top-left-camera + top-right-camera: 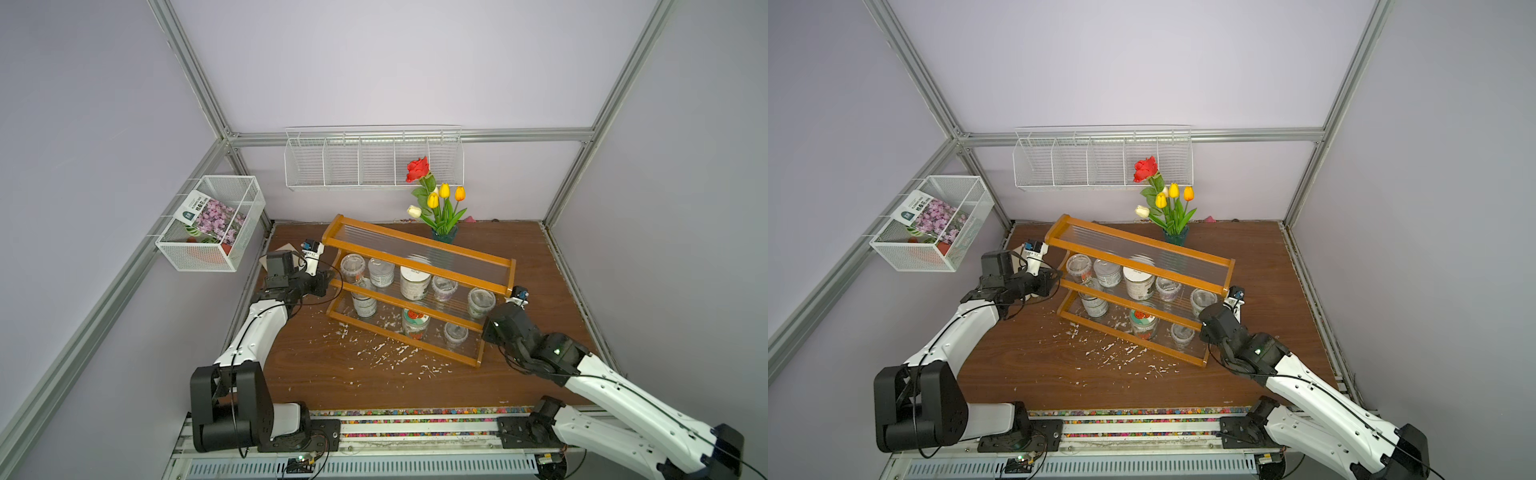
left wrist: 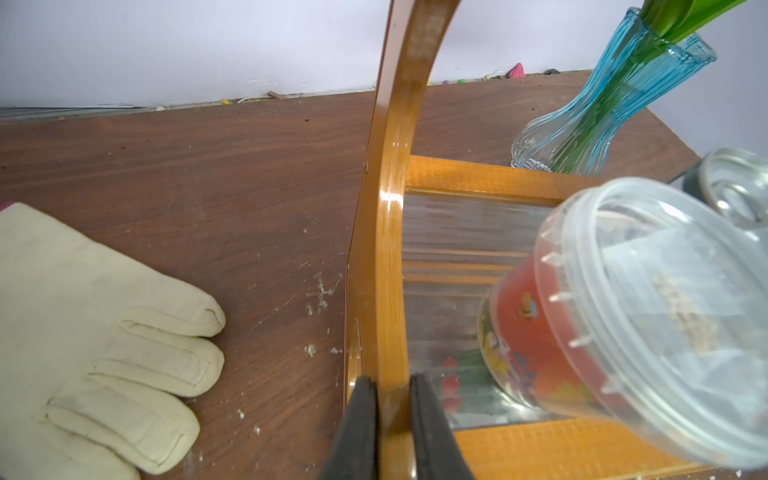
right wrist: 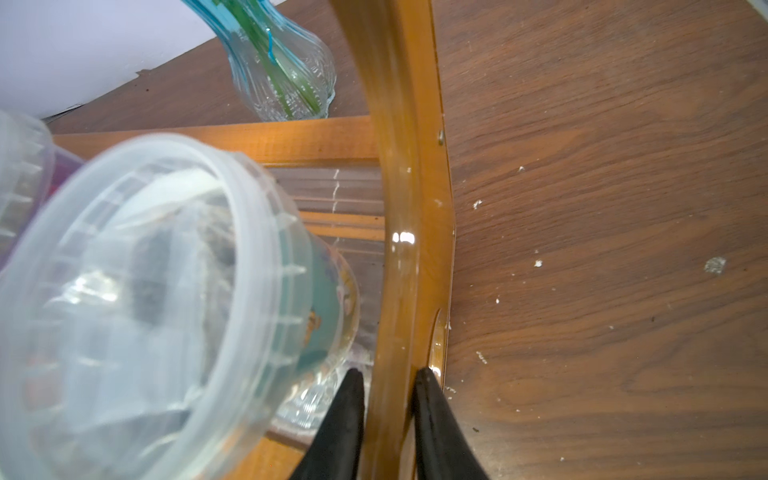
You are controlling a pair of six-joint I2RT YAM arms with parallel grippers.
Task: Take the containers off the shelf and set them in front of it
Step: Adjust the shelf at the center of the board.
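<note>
- Grip state: the left gripper (image 2: 392, 384) is closed on the left end panel of the shelf (image 1: 419, 239), and the right gripper (image 3: 388, 376) is clamped on the right end panel. Neither holds a container.
- Task items: all eight containers (image 1: 381, 272) stand on the shelf tiers, with none yet on the worktop (image 1: 332, 382) in front. The shelf sits skewed, its right end nearer the arms.
- Tipping hazard: if the arms lift or swing the shelf unevenly, the loose containers may slide on the ribbed panels and fall. The white-lidded jar (image 1: 414, 282) and the red-lidded jar (image 1: 415, 322) look the most top-heavy.
- Collision hazard: the vase (image 1: 444, 235) stands just behind the back rail. A rearward push may knock it over.
- Slip hazard: each gripper pinches a narrow, glossy wooden edge near its tips. The panel may slide out under load.
- Contact hazard: the left-end clear cup (image 2: 648, 316) sits close beside the left gripper, and the right-end clear cup (image 3: 137, 299) close beside the right gripper. A small shift may nudge either.
- Not determinable: whether the shelf's feet rest on the worktop or are raised.
- Obscured: the cup contents are blurred. The right arm covers the shelf's right end in both top views. The glove (image 2: 104, 353) is mostly hidden behind the left arm there.
</note>
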